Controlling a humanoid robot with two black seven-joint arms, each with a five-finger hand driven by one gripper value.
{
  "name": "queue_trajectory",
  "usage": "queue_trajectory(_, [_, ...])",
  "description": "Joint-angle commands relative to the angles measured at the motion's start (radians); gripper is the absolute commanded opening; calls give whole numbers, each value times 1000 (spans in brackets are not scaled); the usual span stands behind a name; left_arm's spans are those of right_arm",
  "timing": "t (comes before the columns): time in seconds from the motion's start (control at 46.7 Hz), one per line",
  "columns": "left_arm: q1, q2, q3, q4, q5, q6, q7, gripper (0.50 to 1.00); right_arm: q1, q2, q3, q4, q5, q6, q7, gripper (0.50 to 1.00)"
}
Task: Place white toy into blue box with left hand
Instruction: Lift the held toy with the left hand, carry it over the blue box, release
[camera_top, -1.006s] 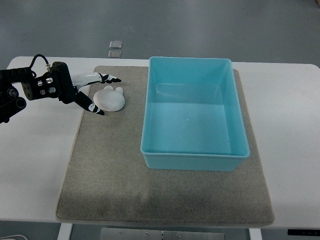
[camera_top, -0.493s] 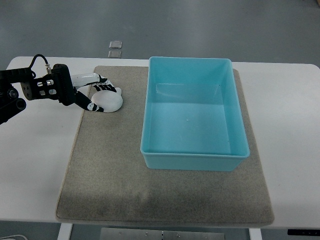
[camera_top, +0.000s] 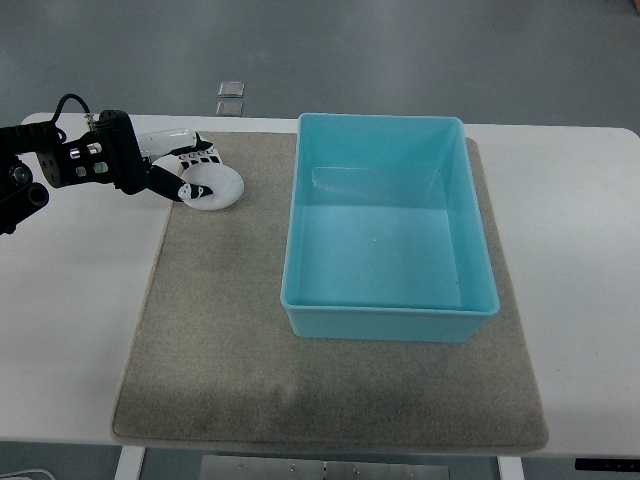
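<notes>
Fingers of the left hand (camera_top: 185, 172), spread wide a second ago, now curl around the white toy (camera_top: 214, 187) on the grey mat (camera_top: 220, 330), left of the empty blue box (camera_top: 385, 232). Grasp looks made; lifting comes next.

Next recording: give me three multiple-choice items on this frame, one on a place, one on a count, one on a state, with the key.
1. Where is the round white toy?
A. inside the light blue plastic box
B. left of that box, over the grey felt mat
C. on the floor

2. How many robot hands show?
A. one
B. two
C. none

3. The black left hand is
A. spread, far from the toy
B. closed around the toy
C. resting inside the box

Key: 1 B, it shows beyond the box's left wall; 2 A, only the left arm enters; 3 B, fingers wrap the toy.
</notes>
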Motion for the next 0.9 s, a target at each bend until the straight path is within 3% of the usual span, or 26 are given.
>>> queue_trajectory(0.0, [-39,15,-23,-3,3,-7,-1,500,0,0,0,0,0,0,0,936])
queue_trajectory(0.171, [-130,17,-38,-31,-16,-19,-1,500,0,0,0,0,0,0,0,936])
queue_trajectory(0.557, [-162,-11,-45,-301,-23,-19,1,500,0,0,0,0,0,0,0,936])
queue_trajectory(0.878, [-131,-149,12,-310,-8,-37,1,500,0,0,0,0,0,0,0,936])
